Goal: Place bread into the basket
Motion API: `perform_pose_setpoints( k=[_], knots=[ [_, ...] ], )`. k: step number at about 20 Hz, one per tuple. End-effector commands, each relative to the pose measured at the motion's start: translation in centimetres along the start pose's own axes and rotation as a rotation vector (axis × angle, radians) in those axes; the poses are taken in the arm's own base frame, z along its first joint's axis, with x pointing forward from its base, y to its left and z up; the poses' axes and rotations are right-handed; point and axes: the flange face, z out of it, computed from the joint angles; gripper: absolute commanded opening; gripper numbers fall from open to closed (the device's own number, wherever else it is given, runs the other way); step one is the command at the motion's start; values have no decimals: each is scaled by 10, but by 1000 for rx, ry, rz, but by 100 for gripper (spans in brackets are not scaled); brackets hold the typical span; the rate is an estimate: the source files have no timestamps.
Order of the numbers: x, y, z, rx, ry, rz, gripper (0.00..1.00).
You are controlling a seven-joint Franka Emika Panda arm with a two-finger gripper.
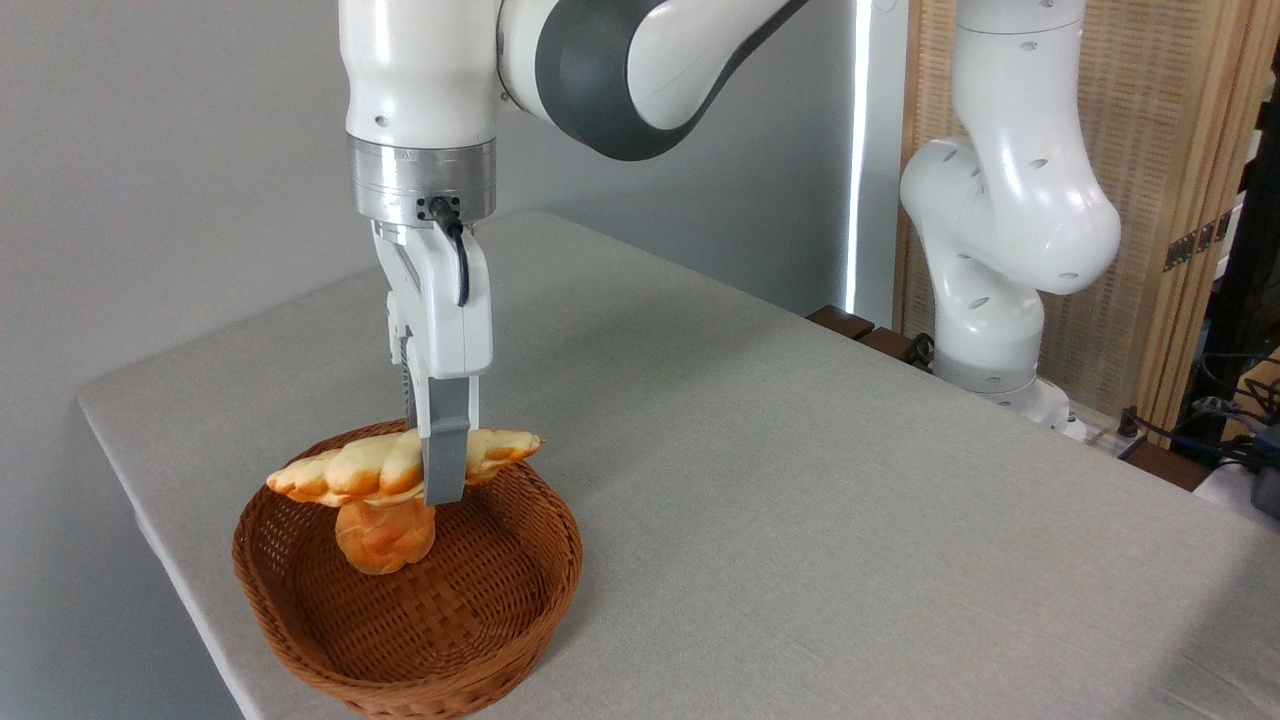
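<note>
No writing shows anywhere. At the near left of the table (pixel 800 480), the gripper (pixel 440 470) is clamped on the bread (pixel 350 470), a pale golden braided loaf with browner tapered ends, held level over the reddish-brown basket (pixel 500 620), above a small orange roll (pixel 385 540) inside.

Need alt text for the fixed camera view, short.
A white robot arm's gripper holds a long braided bread level over a round wicker basket near the grey table's front-left corner. A small orange roll sits in the basket beneath it.

woven wicker basket (pixel 300 590), matt cloth table (pixel 800 480)
</note>
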Motion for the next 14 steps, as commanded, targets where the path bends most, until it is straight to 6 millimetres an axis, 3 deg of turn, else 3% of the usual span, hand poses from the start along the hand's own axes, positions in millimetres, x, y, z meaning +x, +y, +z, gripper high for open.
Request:
perform_pose_setpoints(
  k=[1, 14],
  knots=[
    [1, -5, -4, 24, 8, 7, 100],
    [1, -4, -7, 22, 19, -9, 100]
  ],
)
